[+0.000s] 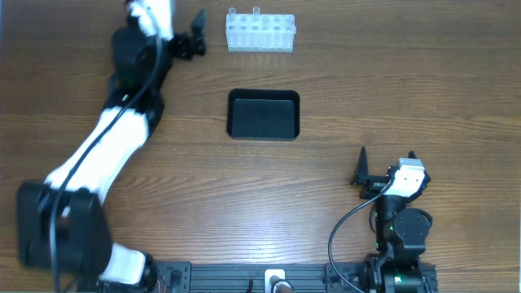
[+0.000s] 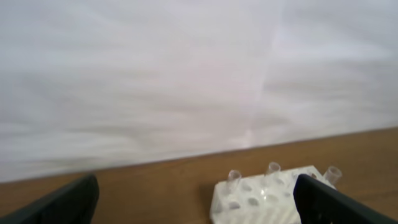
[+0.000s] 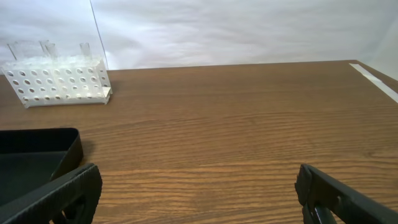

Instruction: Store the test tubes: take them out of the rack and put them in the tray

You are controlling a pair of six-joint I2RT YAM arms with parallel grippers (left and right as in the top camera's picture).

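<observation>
left gripper (image 1: pixel 198 34), fingers apart, beside the rack (image 1: pixel 260 34) at the far edge of the table (image 1: pixel 407 81); 3 test tubes (image 2: pixel 272 169) stand in it. right gripper (image 1: pixel 387 163), also spread, well apart from the tray (image 1: pixel 232 114).

1. The top view looks straight down from high above, taking in a wide stretch of the worktop (image 1: pixel 407 98).
2. The left wrist view sits well above the table and very near the rack (image 2: pixel 267 196), facing the white backdrop (image 2: pixel 186 74) behind it.
3. The right wrist view looks level across the worktop from well back; it shares the rack and the tray (image 3: pixel 37 132) with the top view
</observation>
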